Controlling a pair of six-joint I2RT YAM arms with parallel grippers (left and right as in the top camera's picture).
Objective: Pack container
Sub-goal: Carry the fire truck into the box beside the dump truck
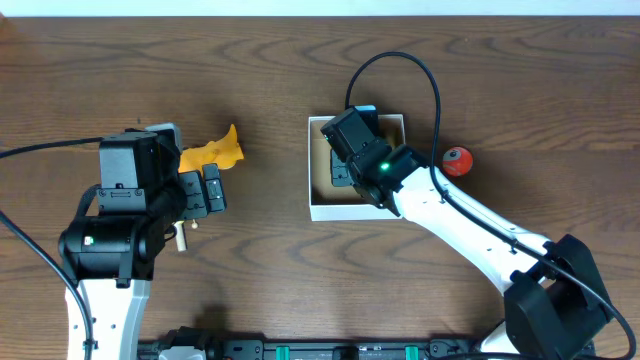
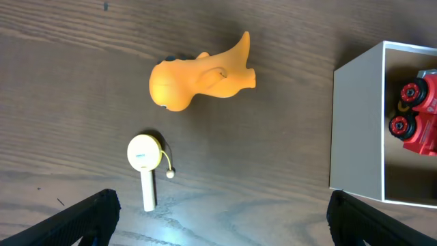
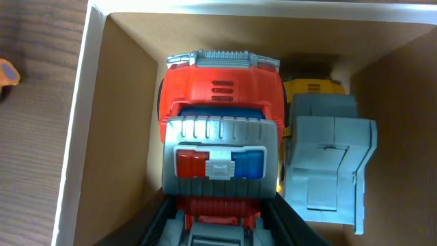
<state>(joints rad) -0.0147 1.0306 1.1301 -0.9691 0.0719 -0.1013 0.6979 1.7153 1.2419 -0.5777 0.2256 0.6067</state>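
Note:
The container is a white square box with a brown inside, at the table's middle. My right gripper reaches down into it. In the right wrist view the gripper is shut on the rear of a red toy truck, which is held above the box floor. A grey and yellow toy lies beside the truck. My left gripper is open and empty above the bare table, left of the box. An orange toy lies ahead of it.
A small white stick-shaped thing with a yellow cord lies near my left fingers. The orange toy is left of the box. A red ball sits on the table right of the box.

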